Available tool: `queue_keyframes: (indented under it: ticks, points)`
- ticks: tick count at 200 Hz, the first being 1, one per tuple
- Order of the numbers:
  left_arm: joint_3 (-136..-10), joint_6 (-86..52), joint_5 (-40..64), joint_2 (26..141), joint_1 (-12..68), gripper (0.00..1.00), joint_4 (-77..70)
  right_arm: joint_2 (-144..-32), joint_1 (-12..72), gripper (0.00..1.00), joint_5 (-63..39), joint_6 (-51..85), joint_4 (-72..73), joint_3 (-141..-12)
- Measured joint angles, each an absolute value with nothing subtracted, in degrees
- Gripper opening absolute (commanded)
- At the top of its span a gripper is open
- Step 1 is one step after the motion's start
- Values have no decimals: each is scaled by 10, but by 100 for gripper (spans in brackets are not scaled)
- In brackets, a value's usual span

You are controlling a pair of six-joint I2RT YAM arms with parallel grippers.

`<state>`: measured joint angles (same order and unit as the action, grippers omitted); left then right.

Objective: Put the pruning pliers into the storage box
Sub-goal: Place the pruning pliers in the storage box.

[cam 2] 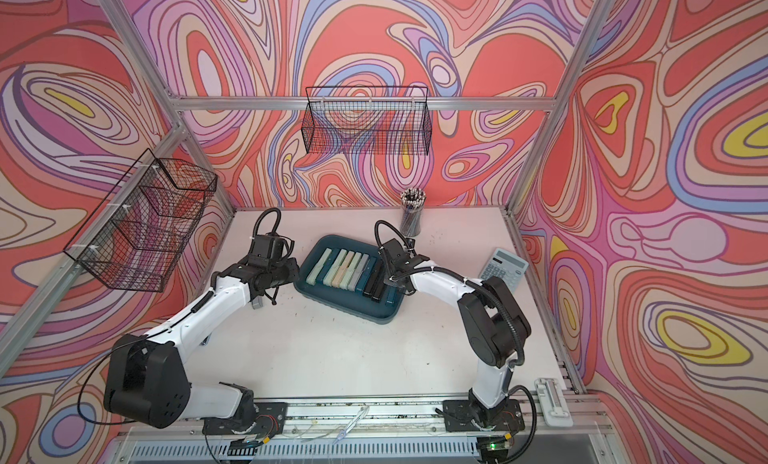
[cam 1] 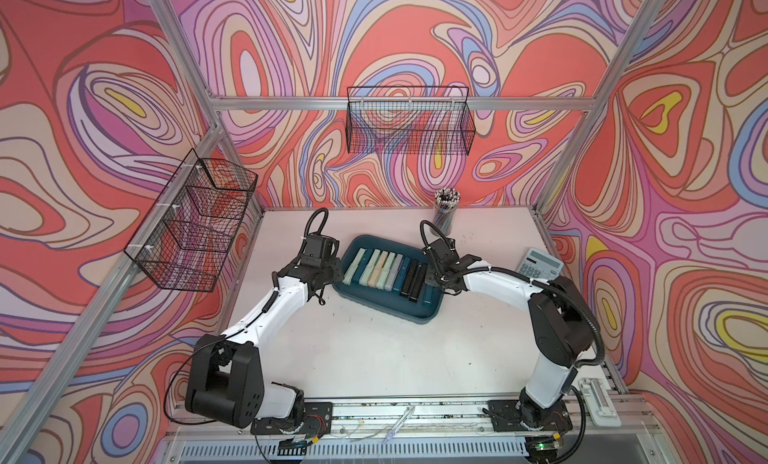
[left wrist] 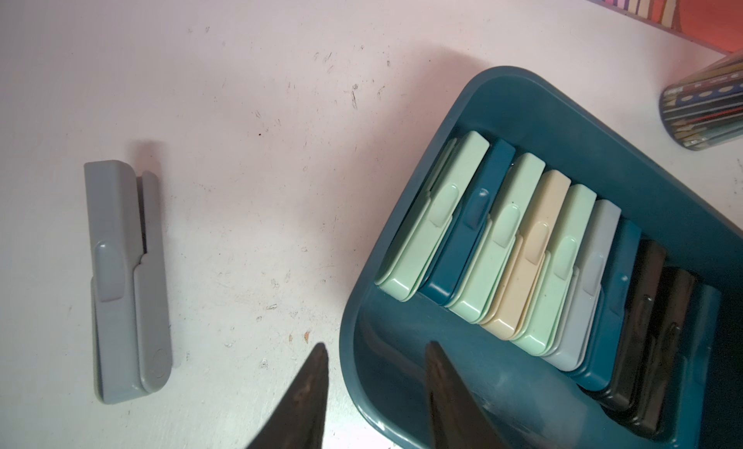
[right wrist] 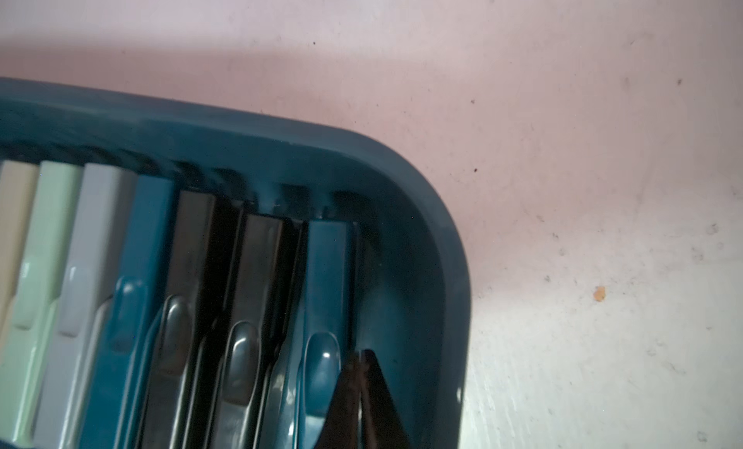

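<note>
Grey pliers lie flat on the table, apart from the storage box; likely the last ones out. Your left gripper hangs spread and empty over the box's rim. The row of pliers sits in the box. Your right gripper is pressed together, empty, beside the end teal pliers. Next: take the left gripper to the grey pair and pinch across the width.
</note>
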<state>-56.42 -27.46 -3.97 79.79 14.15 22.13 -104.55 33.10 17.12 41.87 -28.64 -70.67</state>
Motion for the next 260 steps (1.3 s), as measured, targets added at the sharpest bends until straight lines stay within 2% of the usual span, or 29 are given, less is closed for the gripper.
queue_keyframes:
  ticks: [167, 193, 209, 260]
  points:
    - [-533, -288, -20, 783, 114, 40, 207, -1114, 324, 10, 142, 431, -258, -740]
    - [-528, -290, -20, 782, 105, 52, 207, -1114, 321, 15, 142, 431, -258, -740]
    - [-517, -296, -19, 779, 93, 54, 205, -1112, 319, 18, 146, 430, -257, -740]
    - [-510, -303, -22, 775, 42, 62, 208, -1057, 318, 21, 165, 407, -262, -740]
